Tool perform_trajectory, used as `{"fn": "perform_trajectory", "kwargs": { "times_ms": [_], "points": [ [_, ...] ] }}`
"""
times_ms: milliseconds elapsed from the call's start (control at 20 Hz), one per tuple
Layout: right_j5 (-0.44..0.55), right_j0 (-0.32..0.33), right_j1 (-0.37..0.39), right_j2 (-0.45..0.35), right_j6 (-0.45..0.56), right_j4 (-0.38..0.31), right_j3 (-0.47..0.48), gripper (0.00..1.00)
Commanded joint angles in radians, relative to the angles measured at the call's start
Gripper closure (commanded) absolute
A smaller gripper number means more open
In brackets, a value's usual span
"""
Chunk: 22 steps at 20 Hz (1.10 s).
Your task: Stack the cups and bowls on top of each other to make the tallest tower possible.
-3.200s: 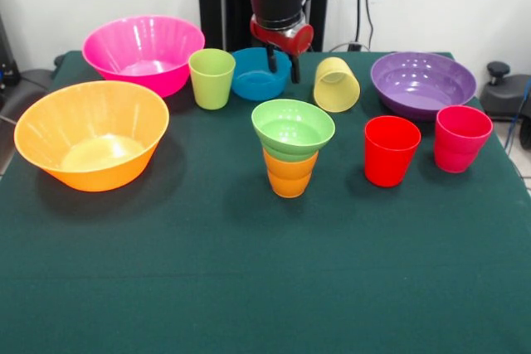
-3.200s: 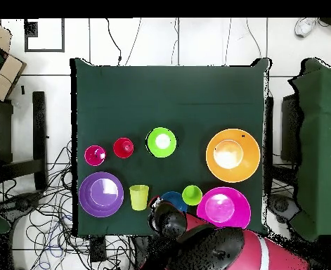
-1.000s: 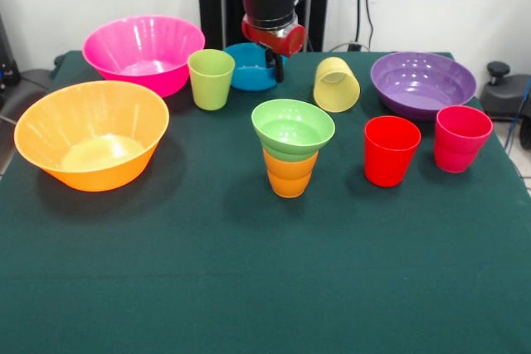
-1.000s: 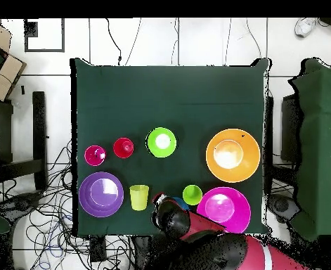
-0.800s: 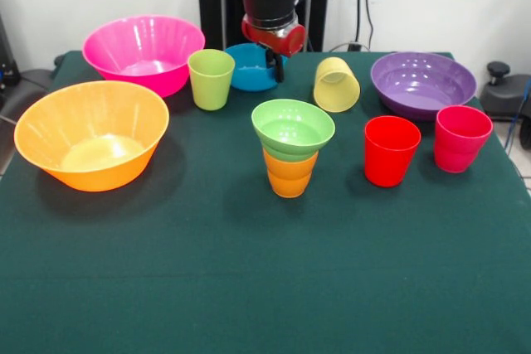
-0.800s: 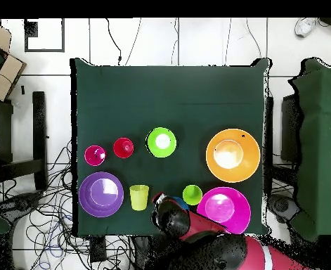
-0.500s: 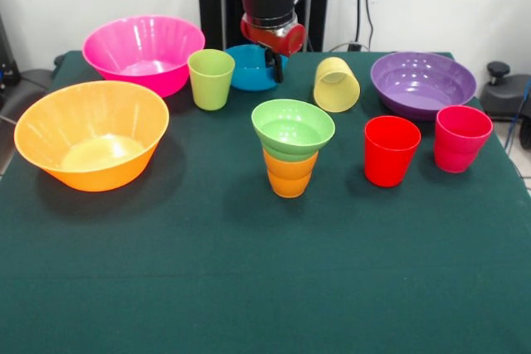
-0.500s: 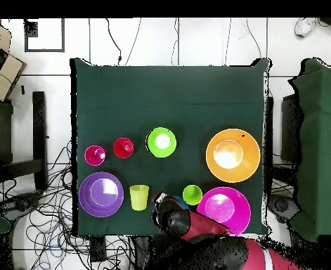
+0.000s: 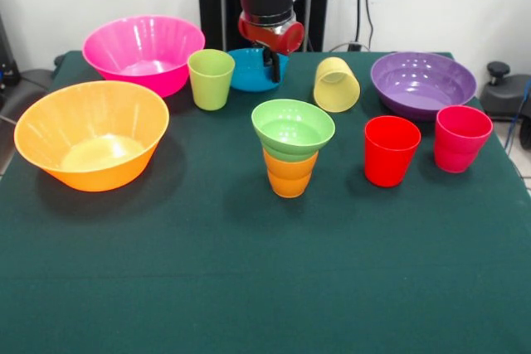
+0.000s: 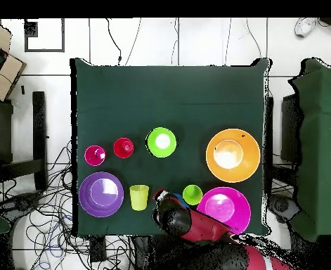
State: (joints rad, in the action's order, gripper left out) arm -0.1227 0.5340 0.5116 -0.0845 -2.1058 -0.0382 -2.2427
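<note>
— Since the tool sits right at the rim of the small blue bowl, with a dark finger against the bowl's wall, I'd judge it has the rim pinched between its fingers. The bowl looks raised a little off the tabletop, though I can't be sure of that from the front.

— Why grip at the rim and not across the bowl?

— Probably because the bowl is too wide to span; pinching the wall lets it hang level enough to be set on something.

— And where would it go?

— The tower so far is the small light green bowl seated on the orange ribbed cup, out toward the middle of the tabletop. That bowl stands mouth up, so the blue one could nest or rest on it.

— What is close to the blue bowl?

— The lime green cup stands just beside it on one side, with the large pink bowl beyond; the pale yellow cup lies tipped on the other side. A path to the tower runs between those two cups.

— Anything else?

— The large orange bowl, purple bowl, red cup and pink-red cup stand well apart from that path. Overhead, the arm hides most of the blue bowl.
</note>
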Motion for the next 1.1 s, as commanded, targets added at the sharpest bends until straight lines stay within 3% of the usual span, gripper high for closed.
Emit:
{"fn": "perform_trajectory", "kwargs": {
  "times_ms": [50, 1100],
  "points": [
    [0.083, -0.031, 0.025, -0.088, -0.136, 0.051, 0.083, 1.0],
    [0.169, -0.054, 0.079, -0.076, -0.131, 0.087, 0.079, 1.0]
  ]
}}
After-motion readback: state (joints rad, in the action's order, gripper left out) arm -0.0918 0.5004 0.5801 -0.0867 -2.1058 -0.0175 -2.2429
